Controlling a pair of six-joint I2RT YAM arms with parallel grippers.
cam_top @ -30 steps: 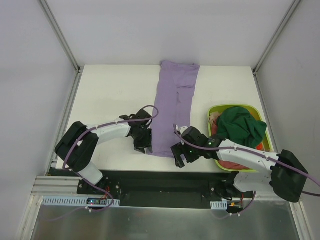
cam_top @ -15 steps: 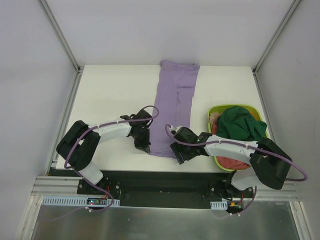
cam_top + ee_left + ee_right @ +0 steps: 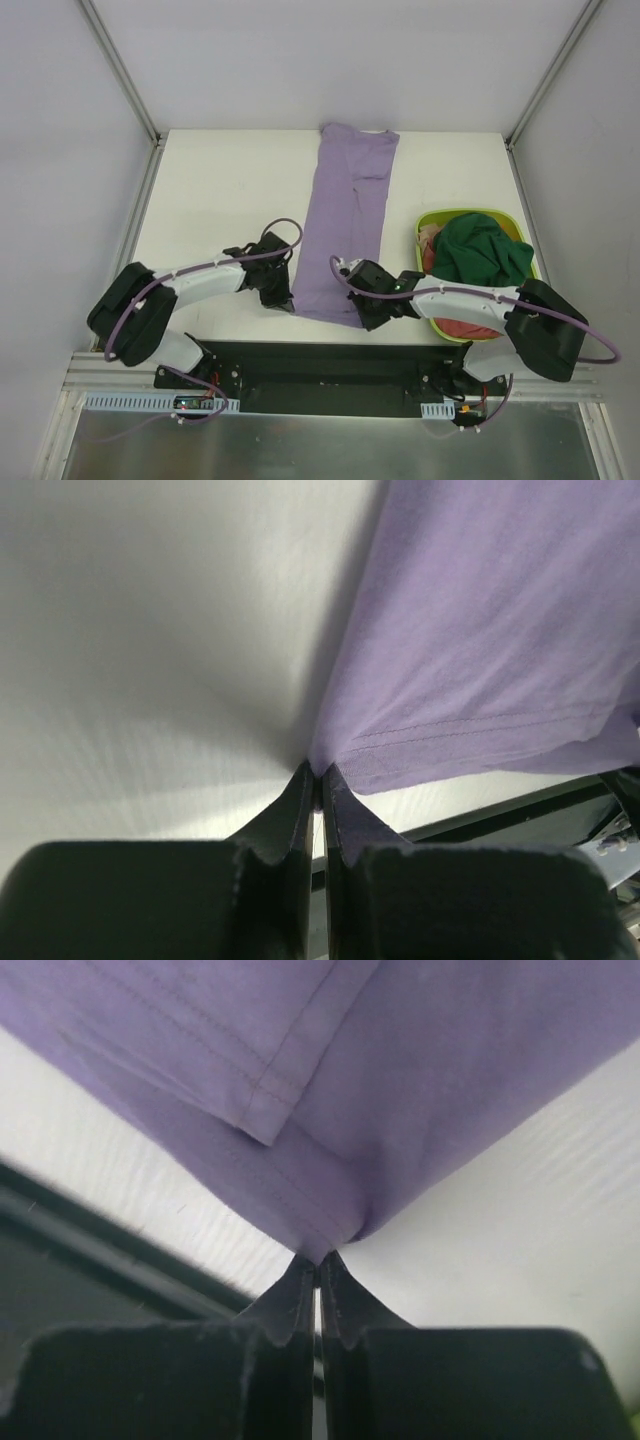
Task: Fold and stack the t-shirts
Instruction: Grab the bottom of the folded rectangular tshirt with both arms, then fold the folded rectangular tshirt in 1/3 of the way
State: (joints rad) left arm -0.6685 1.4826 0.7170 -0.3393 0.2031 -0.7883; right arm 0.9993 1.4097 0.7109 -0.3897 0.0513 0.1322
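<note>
Soft lavender t-shirt point(image 3: 345, 230), long rectangle

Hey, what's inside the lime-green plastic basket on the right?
A crumpled dark green cloth t-shirt lies on top, with red-pink cloth showing beneath it in the lime-green plastic basket. Whatever lies deeper is covered.

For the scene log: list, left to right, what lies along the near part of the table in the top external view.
left gripper, shut on the shirt's near-left corner → lavender t-shirt → right gripper, shut on its near-right corner → lime-green basket
</note>
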